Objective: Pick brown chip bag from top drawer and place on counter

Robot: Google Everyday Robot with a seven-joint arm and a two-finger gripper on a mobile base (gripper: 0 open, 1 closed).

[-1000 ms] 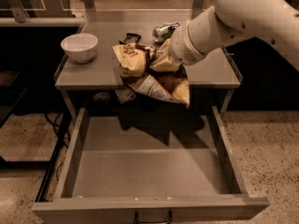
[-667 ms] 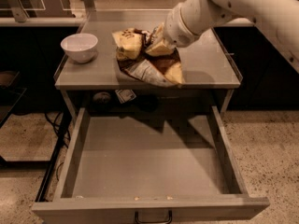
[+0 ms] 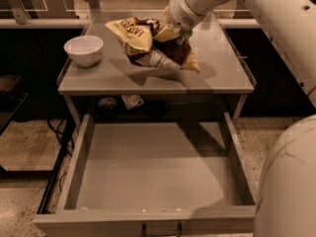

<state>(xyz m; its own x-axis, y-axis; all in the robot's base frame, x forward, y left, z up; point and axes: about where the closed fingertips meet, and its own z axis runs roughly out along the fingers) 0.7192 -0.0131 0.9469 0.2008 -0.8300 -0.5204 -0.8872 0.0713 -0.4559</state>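
The white bowl point(image 3: 84, 50) is taken as the landmark; it stands at the left end of the desk point(image 3: 222, 78). Just right of the bowl, the brown chip bag point(image 3: 143, 41) is held over the middle of the desk, its "LATE JULY" face turned towards the bowl. A shadow is cast on the grey top beneath it. Whether its lowest corner touches the top cannot be told. Further right of the bowl, at the bag's upper edge, the pincer point(image 3: 174, 32) is seen clamped on the crinkled top of the bag. The top drawer point(image 3: 153, 167), below and nearer than the bowl, is pulled out and bare.

3 risks are judged.
- 1: if the bag is released while tilted, it could tip leftwards and the bowl could be knocked.
- 2: only a fold of thin film appears to be gripped, so the bag could slip out early and land crookedly.
- 3: if it is released too near the front rim, the bag could drop over it into the open drawer.

A low, flat release well right of the bowl is called for.
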